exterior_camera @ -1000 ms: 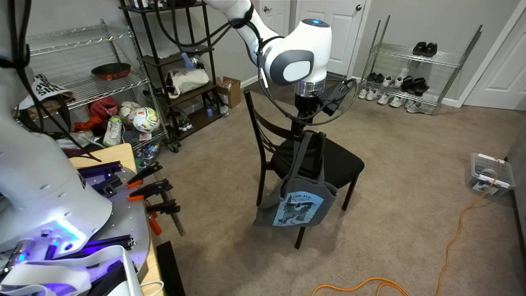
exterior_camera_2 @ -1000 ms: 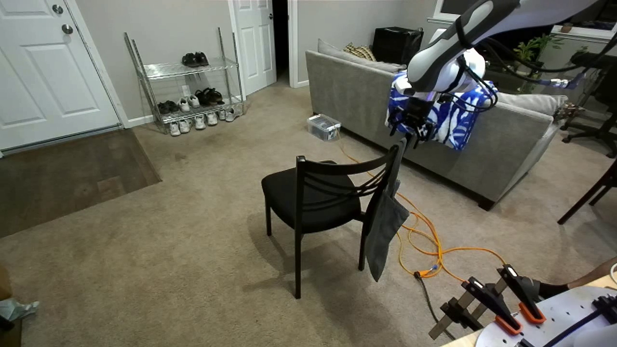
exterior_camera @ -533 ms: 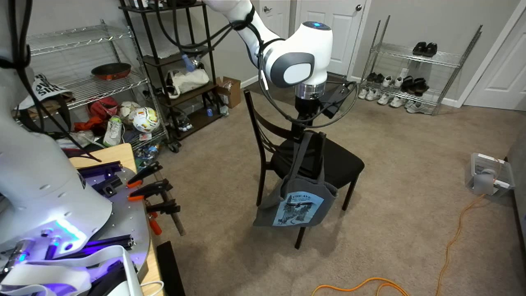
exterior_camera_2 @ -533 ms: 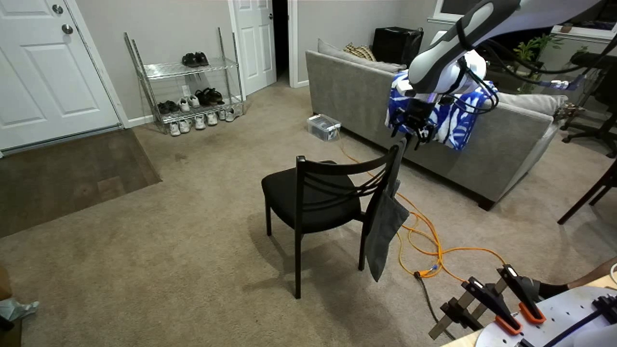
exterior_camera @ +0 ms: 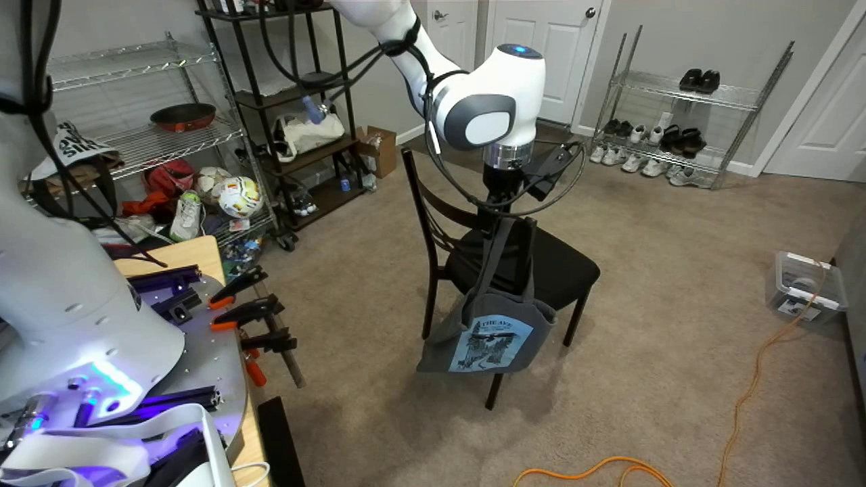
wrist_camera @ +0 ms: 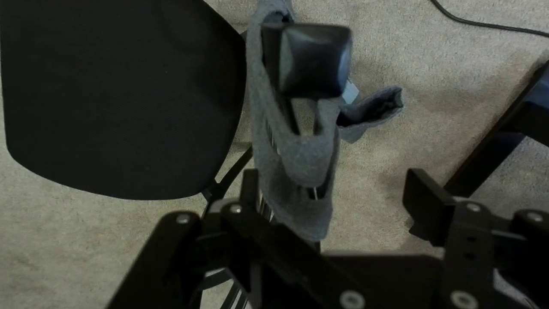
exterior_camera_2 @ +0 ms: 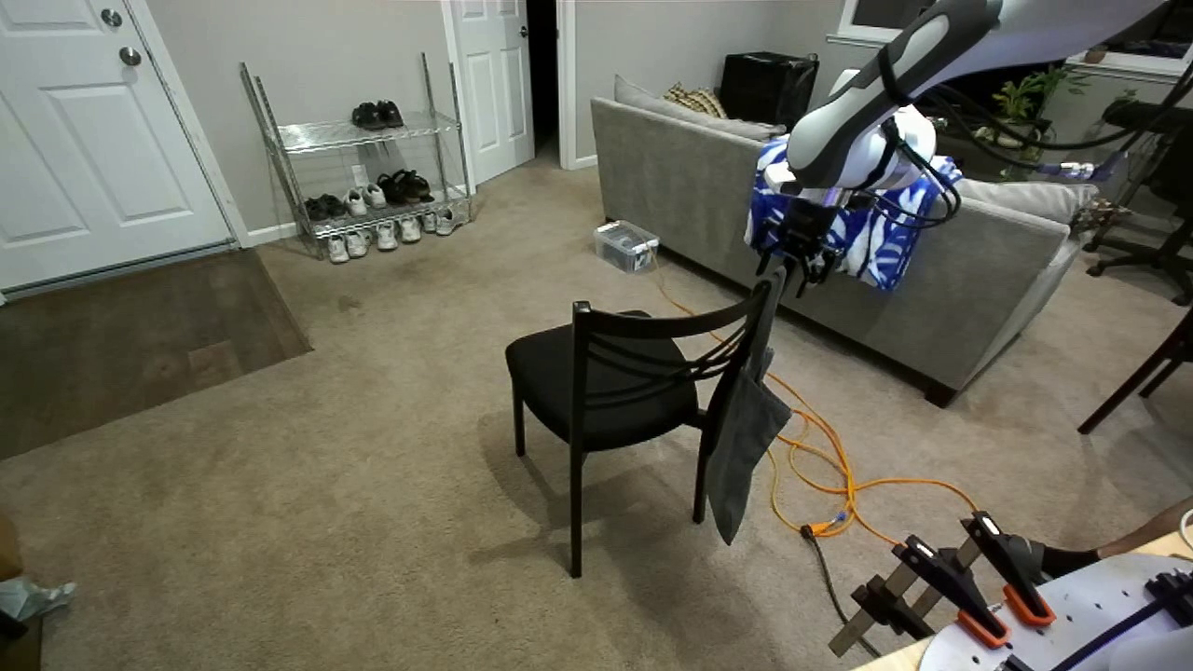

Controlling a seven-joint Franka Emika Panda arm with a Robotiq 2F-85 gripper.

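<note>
A dark grey tote bag (exterior_camera: 490,341) with a light blue print hangs by its straps from one back post of a black chair (exterior_camera: 555,264). Both also show in an exterior view, the bag (exterior_camera_2: 746,457) nearly edge-on beside the chair (exterior_camera_2: 606,382). In the wrist view, the straps (wrist_camera: 306,159) loop around the square post top (wrist_camera: 315,60). My gripper (wrist_camera: 334,195) is open and holds nothing. It points down, just above the post, with the straps showing between its fingers, nearer the left one. I cannot tell whether a finger touches them.
A shoe rack (exterior_camera: 690,98) stands by the wall. A grey sofa (exterior_camera_2: 680,177) with a blue-white blanket is behind the arm. An orange cord (exterior_camera_2: 843,466) lies on the carpet. Clamps (exterior_camera: 250,311) stick out from the robot's table. A clear box (exterior_camera: 805,287) stands on the floor.
My gripper has moved down a little toward the chair post and straps. The bag and chair have not visibly moved.
</note>
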